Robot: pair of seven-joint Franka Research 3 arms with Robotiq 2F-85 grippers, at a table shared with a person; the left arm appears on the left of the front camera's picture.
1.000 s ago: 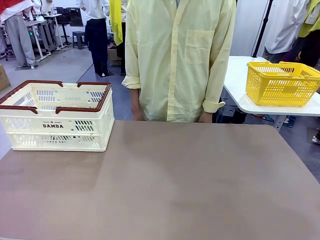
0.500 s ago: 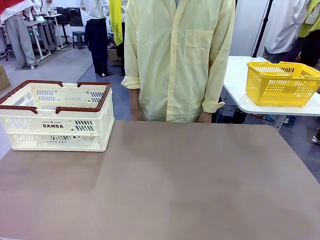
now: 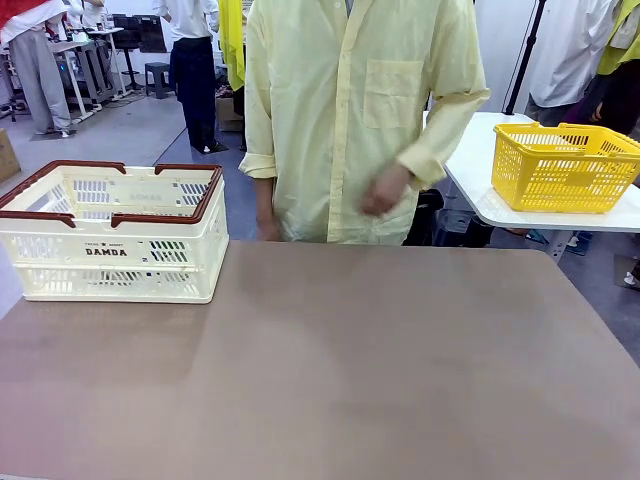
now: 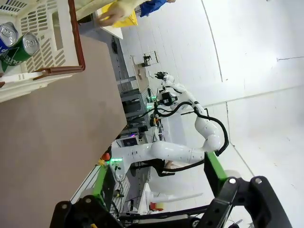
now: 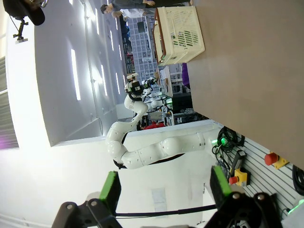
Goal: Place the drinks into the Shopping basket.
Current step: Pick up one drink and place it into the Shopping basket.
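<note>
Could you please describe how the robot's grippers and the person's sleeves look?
The left gripper has a black frame of jointed links, with a green pad on the finger and another on the opposite finger. The right gripper has the same black linkage and green pads. The person wears a pale yellow button shirt with a chest pocket, and its sleeves are rolled up.

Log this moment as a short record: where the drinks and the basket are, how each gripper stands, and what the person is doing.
basket: cream crate, far left of the brown table
drinks: green can and blue can standing inside the crate
left gripper: jaws open, holding nothing
right gripper: jaws open, holding nothing
person: at the far edge, one hand raised, nothing visibly held
task state: looks done
</note>
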